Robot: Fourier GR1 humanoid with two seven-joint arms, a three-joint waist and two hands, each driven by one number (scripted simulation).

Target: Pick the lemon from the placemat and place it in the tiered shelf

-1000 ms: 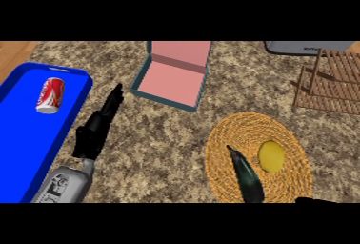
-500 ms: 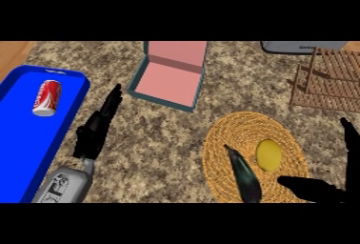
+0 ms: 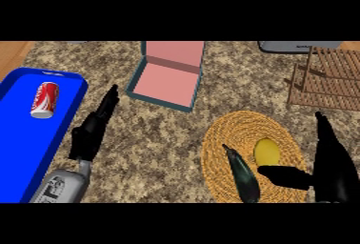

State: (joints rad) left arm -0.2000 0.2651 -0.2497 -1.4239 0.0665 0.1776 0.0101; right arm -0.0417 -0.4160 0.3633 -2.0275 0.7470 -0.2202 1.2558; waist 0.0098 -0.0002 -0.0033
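Head view: one lemon (image 3: 266, 151), one placemat (image 3: 225, 138), two hands.

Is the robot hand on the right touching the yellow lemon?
Cannot tell. In the head view, the right robot hand has its thumb overlapping the round yellow lemon's lower edge, which may only be above it.

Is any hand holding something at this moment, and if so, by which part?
Nothing is held. The right hand is open around the lemon on the placemat, not closed on it. The left hand is open and holds nothing.
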